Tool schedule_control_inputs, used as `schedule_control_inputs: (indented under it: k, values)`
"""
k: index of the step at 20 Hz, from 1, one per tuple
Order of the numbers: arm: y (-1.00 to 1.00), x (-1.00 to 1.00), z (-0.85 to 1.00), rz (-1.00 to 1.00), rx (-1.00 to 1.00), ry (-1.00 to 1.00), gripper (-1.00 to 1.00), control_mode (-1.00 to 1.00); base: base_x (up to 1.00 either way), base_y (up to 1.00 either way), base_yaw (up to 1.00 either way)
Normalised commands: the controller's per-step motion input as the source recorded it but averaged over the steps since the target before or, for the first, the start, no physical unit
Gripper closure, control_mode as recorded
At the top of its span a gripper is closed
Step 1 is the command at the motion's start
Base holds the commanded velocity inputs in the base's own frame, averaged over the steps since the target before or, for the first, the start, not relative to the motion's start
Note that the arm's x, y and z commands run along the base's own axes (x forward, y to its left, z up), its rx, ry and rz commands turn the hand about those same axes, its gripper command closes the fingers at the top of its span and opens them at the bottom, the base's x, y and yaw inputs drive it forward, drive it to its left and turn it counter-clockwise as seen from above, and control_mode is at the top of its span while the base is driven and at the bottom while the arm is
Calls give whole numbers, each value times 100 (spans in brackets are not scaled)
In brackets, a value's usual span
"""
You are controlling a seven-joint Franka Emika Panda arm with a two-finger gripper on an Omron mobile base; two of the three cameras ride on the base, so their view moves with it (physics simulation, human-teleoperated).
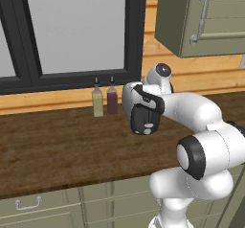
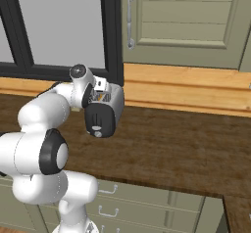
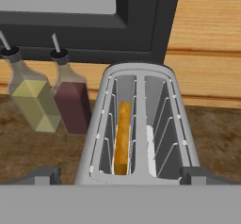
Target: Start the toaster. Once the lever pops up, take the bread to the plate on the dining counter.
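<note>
Bread (image 3: 123,138) stands on edge lengthwise in toaster (image 3: 136,129) slot, jaws spread above.

White rounded arm (image 1: 201,112), dark joints, glossy shells

Toaster (image 1: 145,118) partly hidden behind arm in left base view; near end cut off in hand view.

Brushed-metal toaster (image 3: 136,124) with wire slot guides, on a matt wood-grain worktop (image 3: 37,148), beside two glassy bottles (image 3: 47,96)
</note>
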Motion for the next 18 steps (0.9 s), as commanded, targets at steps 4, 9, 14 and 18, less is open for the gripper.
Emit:
schedule_control_inputs:
  k: [4,9,14,18]
  values:
    - [0,0,0,0,0,0,-100,-100,0,0,0]
    - [0,0,0,0,0,0,-100,-100,0,0,0]
    - [0,0,0,0,0,0,-100,-100,0,0,0]
    - [0,0,0,0,0,0,-100,-100,0,0,0]
